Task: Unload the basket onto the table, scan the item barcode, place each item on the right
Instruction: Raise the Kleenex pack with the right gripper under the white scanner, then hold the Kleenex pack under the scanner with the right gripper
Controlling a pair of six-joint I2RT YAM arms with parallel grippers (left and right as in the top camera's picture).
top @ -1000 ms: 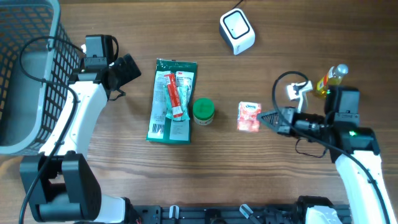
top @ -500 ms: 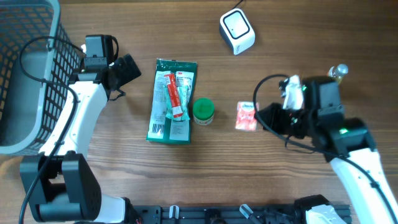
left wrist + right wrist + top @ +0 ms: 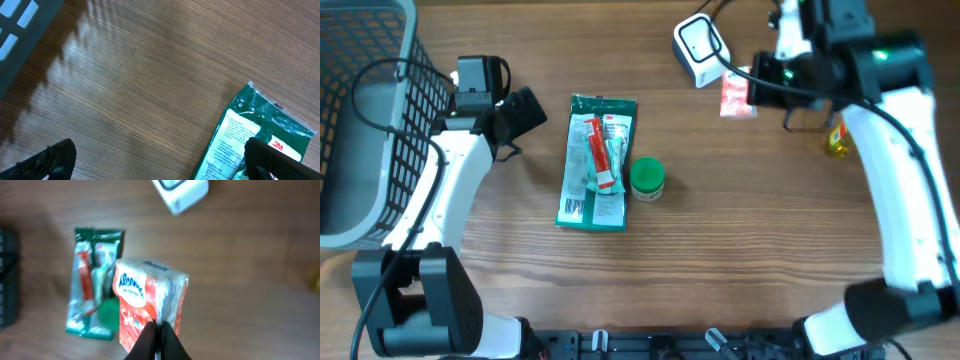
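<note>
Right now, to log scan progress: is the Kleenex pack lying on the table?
No, the right hand holds the Kleenex pack up beside the white scanner.

The left arm was bent at the elbow, the left gripper (image 3: 527,110) spread wide. The right arm stretched far forward, the right gripper (image 3: 157,339) pinched shut, apparently on the tissue pack (image 3: 150,302).

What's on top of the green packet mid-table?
A red tube-like item lies lengthwise on the green packet; loose or attached, cannot tell. The green-lidded jar stands beside its right edge, not on it. Whatever is printed under the tube is covered.
</note>
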